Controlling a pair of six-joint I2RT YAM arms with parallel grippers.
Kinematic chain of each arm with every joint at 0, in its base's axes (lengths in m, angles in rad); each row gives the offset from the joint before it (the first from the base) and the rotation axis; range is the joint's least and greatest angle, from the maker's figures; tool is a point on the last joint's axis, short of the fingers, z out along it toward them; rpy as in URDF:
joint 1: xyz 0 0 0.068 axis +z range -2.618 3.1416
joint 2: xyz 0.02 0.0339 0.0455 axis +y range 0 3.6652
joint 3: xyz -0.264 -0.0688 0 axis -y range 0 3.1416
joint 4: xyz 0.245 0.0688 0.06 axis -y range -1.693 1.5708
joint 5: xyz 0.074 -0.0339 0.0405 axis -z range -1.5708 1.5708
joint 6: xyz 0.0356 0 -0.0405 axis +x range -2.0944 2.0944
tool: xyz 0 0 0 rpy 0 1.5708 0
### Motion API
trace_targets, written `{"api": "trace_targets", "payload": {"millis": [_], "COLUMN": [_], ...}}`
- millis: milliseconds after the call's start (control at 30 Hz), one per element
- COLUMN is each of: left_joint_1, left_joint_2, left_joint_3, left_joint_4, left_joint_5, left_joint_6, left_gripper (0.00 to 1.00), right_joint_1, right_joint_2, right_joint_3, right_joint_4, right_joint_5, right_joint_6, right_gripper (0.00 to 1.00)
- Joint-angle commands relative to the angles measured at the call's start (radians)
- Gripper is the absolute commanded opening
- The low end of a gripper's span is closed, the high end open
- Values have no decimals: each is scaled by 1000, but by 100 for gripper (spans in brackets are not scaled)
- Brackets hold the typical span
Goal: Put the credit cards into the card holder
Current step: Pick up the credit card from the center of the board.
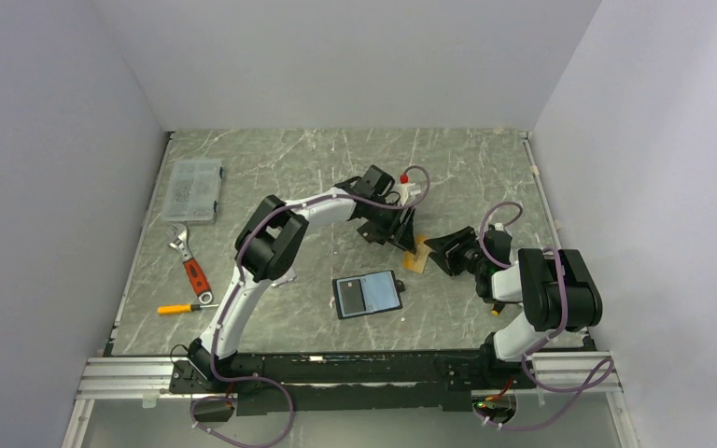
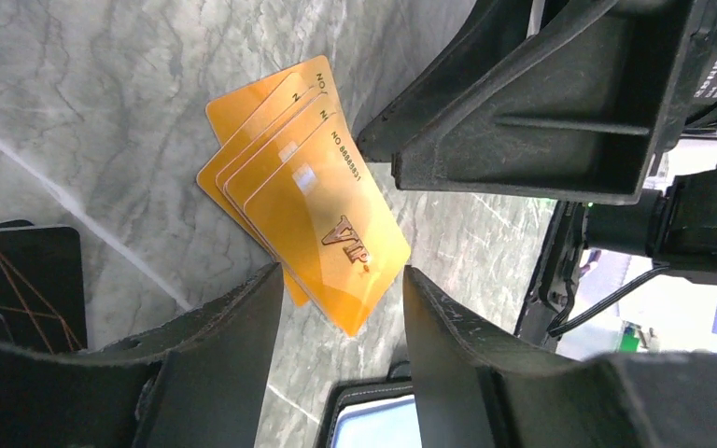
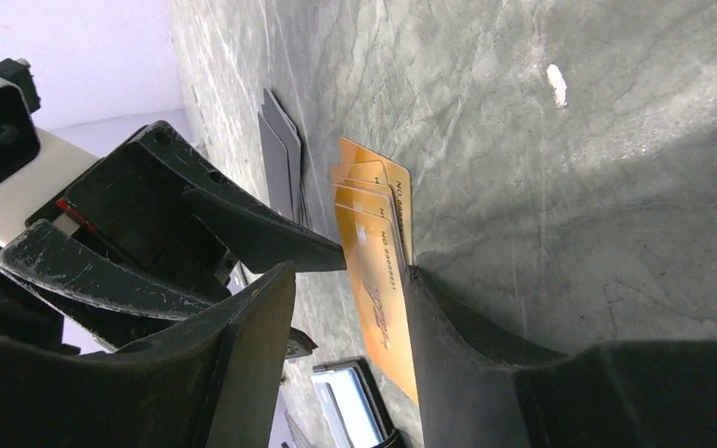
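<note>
1. Two arms meet over a fan of orange cards (image 2: 303, 201) on the marble-patterned bench (image 1: 485, 177). In the overhead view the fan lies at about 1 o'clock from the open card holder (image 1: 367, 294).
2. My left end effector (image 2: 341, 273) stands released, its jaws straddling the fan's near corner without clamping it. I cannot tell whether either pad brushes a card edge.
3. My right end effector (image 3: 347, 275) is unclenched too. One finger (image 3: 457, 345) appears to sit on the bench side of the fan, and the other stands clear of the top card with a gap showing.
4. The step in hand, as I judge it, is the right arm taking the cards. I want the lower finger well under the stack and the closing slow, so the fan pinches flat and does not shuffle apart.
5. A single card would likely suit the holder's pockets better than the whole fan. If several come up, I plan to shed the extras before travelling.
6. The left arm should back off toward 9 o'clock, because the two end effectors sit close together and could knock.
7. Black cards (image 2: 19, 280) lie at 9 o'clock of the fan in the left wrist view, a job for later.
</note>
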Motion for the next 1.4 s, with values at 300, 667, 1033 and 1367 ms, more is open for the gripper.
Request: {"api": "trace_targets", "payload": {"millis": [300, 667, 1033, 1367], "left_joint_1": [15, 46, 3, -29], "left_joint_2": [-61, -123, -87, 15], "left_joint_3": [30, -21, -85, 42], "left_joint_4": [-207, -197, -148, -235], "left_joint_5": [-160, -144, -98, -259], "left_joint_6": [262, 273, 188, 222], "left_gripper": [54, 57, 48, 37], "right_joint_1": [69, 102, 124, 194], "right_joint_2": [-12, -43, -178, -90], "right_joint_3": [-23, -31, -30, -28], "right_joint_4": [-435, -481, -605, -546], "right_joint_5": [136, 177, 245, 223], "right_joint_6": [-129, -119, -122, -102], "right_gripper": [64, 65, 64, 57]}}
